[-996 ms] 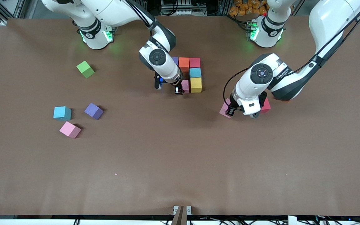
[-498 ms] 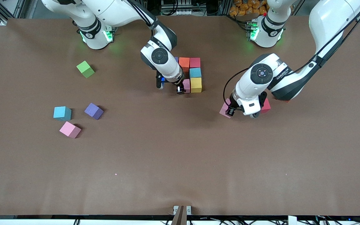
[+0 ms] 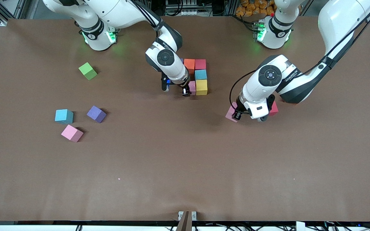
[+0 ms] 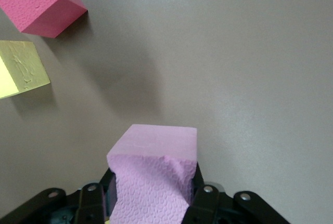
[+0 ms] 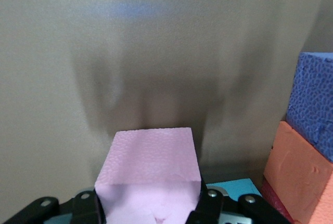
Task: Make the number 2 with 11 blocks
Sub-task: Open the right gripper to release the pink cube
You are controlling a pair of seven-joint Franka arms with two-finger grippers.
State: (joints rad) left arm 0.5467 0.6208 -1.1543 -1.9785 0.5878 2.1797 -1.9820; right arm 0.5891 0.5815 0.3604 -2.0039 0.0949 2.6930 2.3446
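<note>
A pink block (image 5: 153, 174) is clamped between the fingers of the right gripper (image 3: 186, 90), which is placed low beside the unfinished number 2 (image 3: 198, 75) in the middle of the table (image 3: 185, 166). Just beside this gripper, on the side of the left arm, a yellow block (image 3: 201, 87) is seen, with a light blue block (image 3: 200, 74) and a red block (image 3: 200, 64) in a column farther from the front camera. An orange block (image 3: 189, 64) is set against the red one, and a purple block (image 5: 314, 99) shows in the right wrist view next to the orange one.

A second pink block (image 4: 154, 180) is squeezed in the left gripper (image 3: 240, 115), well above the table surface toward the left arm's end. Near this gripper a red block (image 4: 41, 3) and a yellow block (image 4: 21, 68) are lying.

Well apart from both grippers, toward the right arm's end, a green block (image 3: 88, 71), a blue block (image 3: 64, 116), a purple block (image 3: 96, 114) and a pink block (image 3: 72, 133) are scattered.
</note>
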